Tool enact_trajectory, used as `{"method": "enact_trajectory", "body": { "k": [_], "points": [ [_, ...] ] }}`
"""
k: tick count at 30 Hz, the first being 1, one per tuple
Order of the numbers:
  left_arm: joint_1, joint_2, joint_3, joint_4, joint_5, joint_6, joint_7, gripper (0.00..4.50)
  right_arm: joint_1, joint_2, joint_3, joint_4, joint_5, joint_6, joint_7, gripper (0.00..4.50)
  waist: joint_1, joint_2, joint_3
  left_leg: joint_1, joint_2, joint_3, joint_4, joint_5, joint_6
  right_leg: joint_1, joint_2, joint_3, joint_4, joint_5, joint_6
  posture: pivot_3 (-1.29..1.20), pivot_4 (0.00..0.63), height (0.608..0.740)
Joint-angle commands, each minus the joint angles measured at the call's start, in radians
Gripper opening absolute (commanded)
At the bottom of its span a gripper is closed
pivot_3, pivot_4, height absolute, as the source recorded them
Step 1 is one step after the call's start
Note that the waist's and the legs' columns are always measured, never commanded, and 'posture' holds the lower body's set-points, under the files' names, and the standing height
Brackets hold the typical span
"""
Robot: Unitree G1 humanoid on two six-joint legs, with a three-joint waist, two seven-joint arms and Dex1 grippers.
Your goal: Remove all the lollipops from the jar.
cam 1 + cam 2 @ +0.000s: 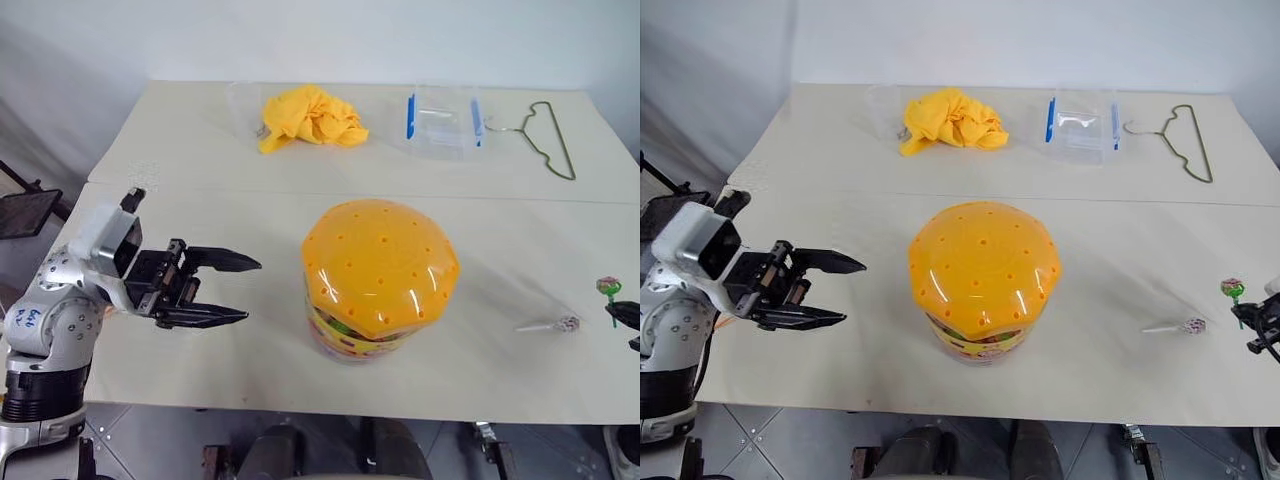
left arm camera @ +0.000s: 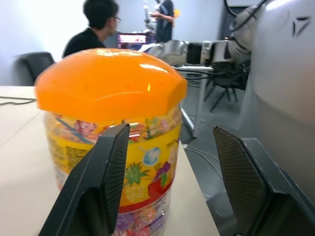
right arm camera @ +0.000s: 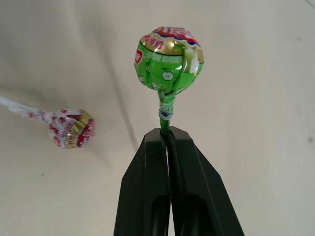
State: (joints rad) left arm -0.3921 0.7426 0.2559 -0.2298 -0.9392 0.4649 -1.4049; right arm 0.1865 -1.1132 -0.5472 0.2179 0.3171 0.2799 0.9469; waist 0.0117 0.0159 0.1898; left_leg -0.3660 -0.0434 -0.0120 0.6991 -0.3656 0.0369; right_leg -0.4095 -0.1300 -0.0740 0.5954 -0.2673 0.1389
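Partly cut off, right claw (image 3: pixel 166 135) pinches lollipop (image 3: pixel 169 59).

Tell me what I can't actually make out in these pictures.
- How many lollipops remain in the jar: head views, its orange lid covers the top; left wrist view, the printed label masks part of the contents.
- Right gripper: head views, cut off by the picture's right edge.
- Stick of the green lollipop: right wrist view, hidden between the shut jaws.

light: even, soft, bright | glare: highlights on jar (image 1: pixel 380 270) lid | shadows: faint on table (image 1: pixel 200 150) | blur: left wrist view's background soft
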Motion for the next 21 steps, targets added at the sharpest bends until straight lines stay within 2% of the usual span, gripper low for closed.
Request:
{"method": "enact_trajectory", "body": {
  "k": [1,4,5,8,13,15,18,21],
  "points": [
    [-0.048,-0.013,0.059,-0.059,-0.12,0.054,0.087,2.9,0.014,0.006,-0.021,0.025,-0.005,-0.03,0.04,0.04,0.009,0.0,0.0,0.0,0.0,-0.001,0.0,0.0,0.0,0.0,0.0,0.0,0.0,0.0,0.0,0.0,0.15,0.74],
    [-0.041,-0.007,0.064,-0.073,-0.155,0.091,0.106,2.9,0.018,0.016,-0.022,0.032,0.002,-0.029,0.069,0.04,0.012,0.001,0.0,0.0,-0.001,-0.001,0.0,0.0,0.0,0.0,-0.001,0.0,0.0,0.0,0.0,0.0,0.15,0.74],
    [-0.029,0.001,0.063,-0.075,-0.151,0.097,0.099,2.9,0.024,0.018,-0.021,0.03,0.006,-0.025,0.085,0.25,0.012,0.001,0.0,0.0,-0.001,-0.001,0.0,0.0,0.0,0.0,-0.001,0.0,0.0,0.0,0.0,0.0,0.15,0.74],
    [0.001,0.026,0.059,-0.059,-0.118,0.095,0.066,2.9,0.043,0.023,-0.027,0.027,0.002,-0.024,0.103,1.0,0.01,0.001,0.0,0.0,-0.001,-0.001,0.0,0.0,0.0,0.0,0.0,-0.001,0.0,0.0,0.0,0.0,0.15,0.74],
    [0.009,0.052,0.059,0.01,-0.048,0.061,0.047,2.9,0.041,0.029,-0.085,0.004,0.041,-0.03,0.141,2.74,0.011,0.001,0.0,0.0,-0.001,0.0,0.0,0.0,0.0,0.0,0.0,0.0,0.0,0.0,0.001,0.0,0.15,0.74],
    [0.016,0.066,0.06,0.046,-0.001,0.047,0.058,2.9,0.029,0.062,-0.146,-0.05,0.128,-0.071,0.216,3.42,0.011,0.001,-0.001,0.0,-0.001,0.0,0.0,0.0,0.0,0.0,0.0,0.0,0.0,0.0,0.001,0.0,0.15,0.74],
    [0.054,0.104,0.049,0.11,0.123,-0.012,0.076,2.9,0.0,0.15,-0.248,-0.173,0.338,-0.119,0.385,4.45,0.01,0.001,-0.001,0.0,0.0,-0.001,-0.001,0.0,-0.001,0.001,0.002,-0.001,-0.001,0.0,0.001,0.0,0.15,0.74],
    [0.072,0.086,0.074,0.186,0.173,-0.099,0.062,2.9,-0.013,0.169,-0.269,-0.295,0.443,-0.037,0.387,4.45,0.01,0.001,-0.001,0.001,0.001,-0.001,-0.001,0.0,-0.001,0.001,0.002,-0.001,-0.002,0.0,0.001,0.0,0.15,0.74]
  ]
}}
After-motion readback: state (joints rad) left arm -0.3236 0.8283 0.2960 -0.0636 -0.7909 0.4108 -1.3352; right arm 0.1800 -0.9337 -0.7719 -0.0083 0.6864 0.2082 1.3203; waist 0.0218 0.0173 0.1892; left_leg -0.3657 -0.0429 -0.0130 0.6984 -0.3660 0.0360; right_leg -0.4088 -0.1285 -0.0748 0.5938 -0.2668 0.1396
